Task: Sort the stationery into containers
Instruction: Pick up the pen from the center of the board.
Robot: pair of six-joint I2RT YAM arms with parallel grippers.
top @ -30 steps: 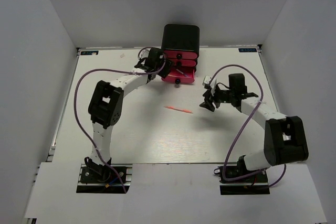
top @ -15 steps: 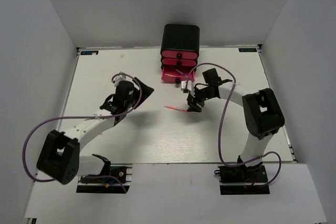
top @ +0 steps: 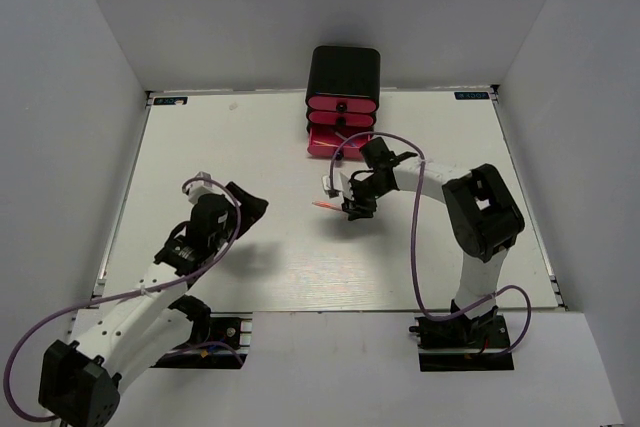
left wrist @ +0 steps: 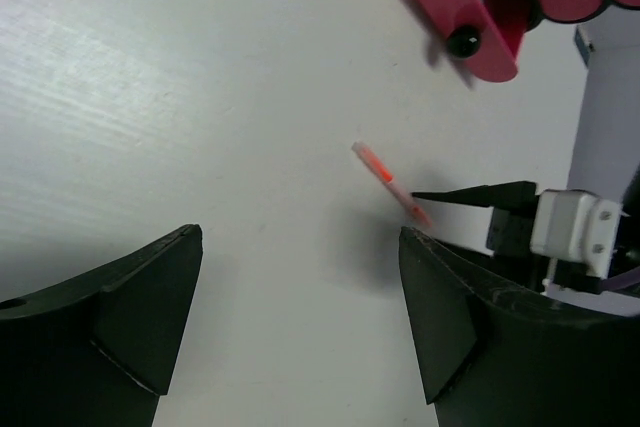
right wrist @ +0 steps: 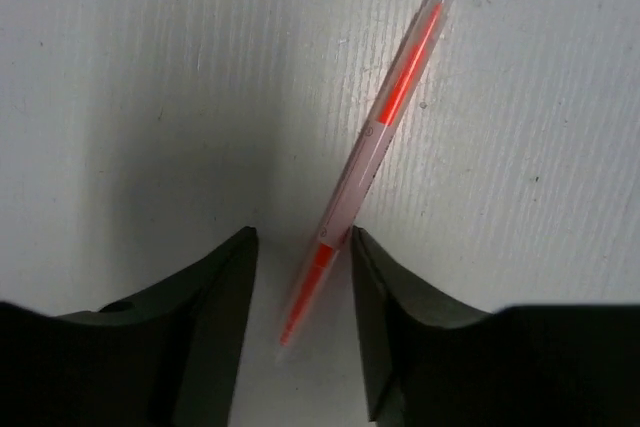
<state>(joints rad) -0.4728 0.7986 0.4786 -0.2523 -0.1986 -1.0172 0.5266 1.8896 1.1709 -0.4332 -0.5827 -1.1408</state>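
Note:
A thin orange-pink pen (top: pixel 327 207) (right wrist: pixel 376 142) lies flat on the white table (top: pixel 250 147), the only stationery on it. My right gripper (top: pixel 350 209) (right wrist: pixel 300 235) is lowered over its near end, jaws straddling it. The pen leans against the right finger (right wrist: pixel 400 307), with a gap on the left side, so the jaws stand open. The containers are three pink drawers (top: pixel 341 124) (left wrist: pixel 500 7) in a black cabinet (top: pixel 344 72) at the back, the bottom drawer pulled out. My left gripper (top: pixel 245 209) (left wrist: pixel 300 237) hangs open and empty, left of the pen.
White walls enclose the table on three sides. The right arm's purple cable (top: pixel 400 142) arcs just in front of the drawers. In the left wrist view the right gripper's white wrist camera (left wrist: pixel 575 232) shows beside the pen (left wrist: pixel 390 182).
The left arm drew back from the drawers to the near left and its jaws opened wide. The right arm swung left onto the pen, and its jaws narrowed round it.

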